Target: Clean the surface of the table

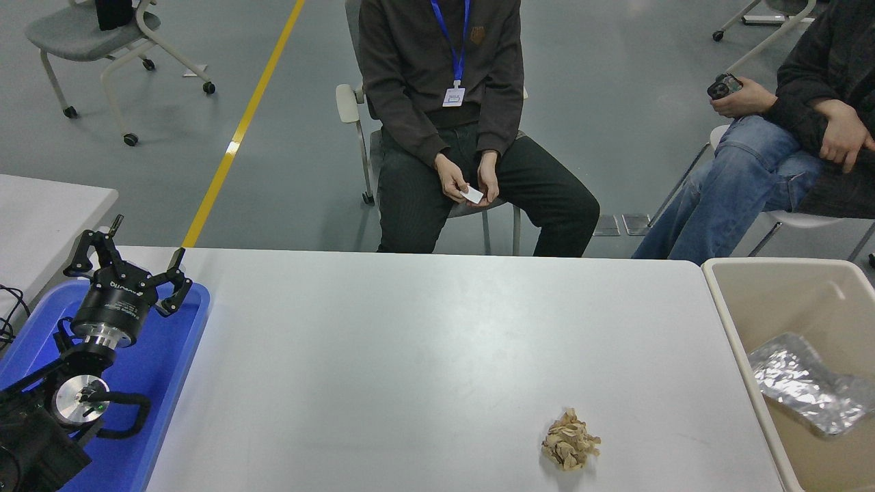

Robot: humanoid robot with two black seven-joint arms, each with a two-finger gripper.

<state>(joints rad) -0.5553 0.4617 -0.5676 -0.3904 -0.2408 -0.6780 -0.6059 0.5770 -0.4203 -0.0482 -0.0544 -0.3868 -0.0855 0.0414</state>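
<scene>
left hand (128, 262) parked open over blue tray (179, 383); right hand out of view. crumpled paper wad (570, 449) on bench (410, 342) near-right: light, could skid when pinched.

Wad (570, 442) on the table surface (410, 355) near its front right, bin (752, 342) just right of the table with foil (806, 384) inside, tray (171, 369) at the table's left edge, left gripper (128, 261) above the tray, two seated people behind the table.

Worktop (424, 342): wide, matte grey-white, rounded corners, level. Stretches right of left tool (130, 263). Crumpled tan paper wad (569, 441) on it, far right of tool.
</scene>
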